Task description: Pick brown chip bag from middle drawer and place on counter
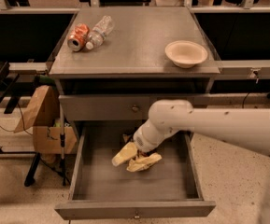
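gripper [127, 154] down in the middle drawer [97, 183], hiding most of the brown chip bag [147, 161], arm [228, 127] cut off at right edge

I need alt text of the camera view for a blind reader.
A white robot arm reaches into the open grey middle drawer, its end effector at a crumpled brown-and-yellow chip bag. On the grey counter are a cream bowl, an orange can and a clear bottle.
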